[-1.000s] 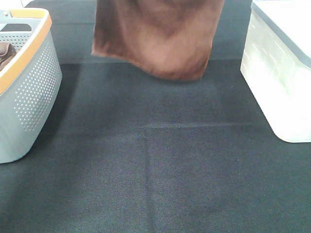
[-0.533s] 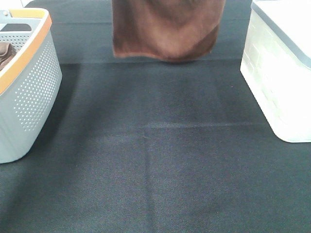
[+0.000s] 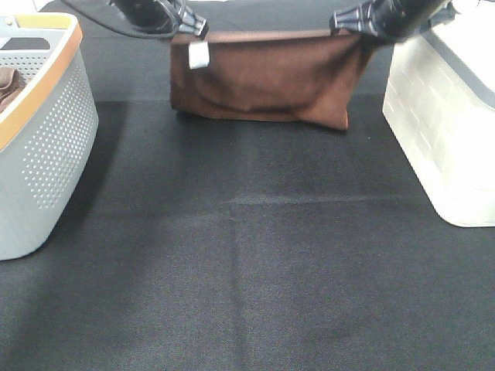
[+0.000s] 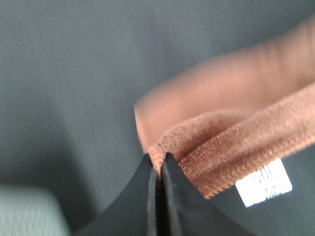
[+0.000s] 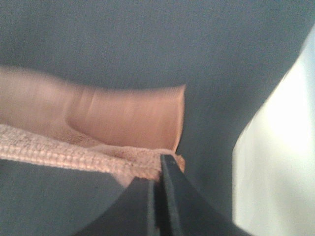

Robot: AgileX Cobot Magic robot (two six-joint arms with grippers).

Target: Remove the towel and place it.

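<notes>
The reddish-brown towel [image 3: 267, 81] hangs stretched between my two grippers at the far middle of the black mat, its lower edge on or just above the mat. A white tag [image 3: 199, 54] hangs at its left top corner. My left gripper [image 3: 193, 28] is shut on the left top corner, with the hem pinched between its fingers in the left wrist view [image 4: 158, 162]. My right gripper [image 3: 340, 23] is shut on the right top corner, also seen in the right wrist view [image 5: 158, 169].
A grey perforated basket [image 3: 46, 139] with an orange rim stands at the left, a darker brown cloth [image 3: 8, 83] inside it. A white lidded bin [image 3: 452, 131] stands at the right. The black mat [image 3: 247, 255] covers the table.
The towel came down from high in the view; both grippers have dropped into sight holding its top corners, and its lower edge is now at the mat.
</notes>
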